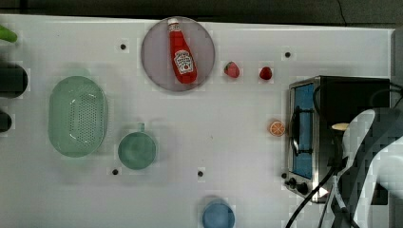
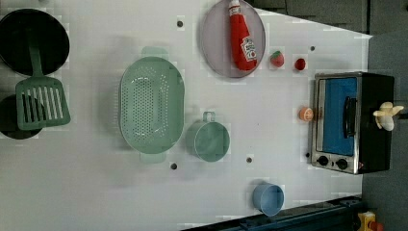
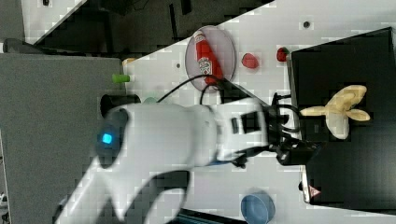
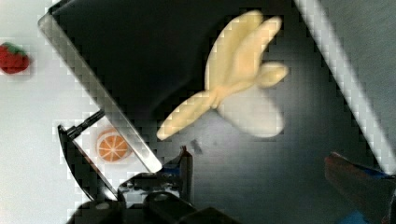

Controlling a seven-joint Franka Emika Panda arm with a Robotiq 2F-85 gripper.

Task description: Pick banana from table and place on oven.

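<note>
Spreading across most of the top view, the white surface (image 1: 214,123) carries everything else. The white robot arm (image 3: 177,140) fills the lower left and middle of the right view, while the top view catches it at the lower right edge, over the oven. The oven (image 2: 353,120) stands at the right side of the left view, blue glass door and black handle facing into the frame; the right view shows mainly its flat black top (image 3: 345,130).

A green colander (image 1: 77,116) sits at the top view's left, with a green cup (image 1: 137,150) just beside it toward the middle. A grey plate (image 1: 177,53) at upper centre holds a ketchup bottle (image 1: 182,52) lying flat. The left view adds a green spatula (image 2: 41,98) at its far left. A blue cup (image 1: 218,216) stands at the top view's bottom edge.

The gripper (image 4: 280,177) hangs above the oven top in the wrist view, its fingers (image 4: 187,170) spread wide apart and clamped on nothing. The banana (image 3: 340,111), peel flaps splayed, lies on the oven's black top, clear of the fingers; the top view shows just a pale tip (image 1: 340,126) beside the arm.

An orange slice (image 1: 277,128) lies on the surface just in front of the oven door. Two strawberries (image 1: 232,70) rest near the plate.
</note>
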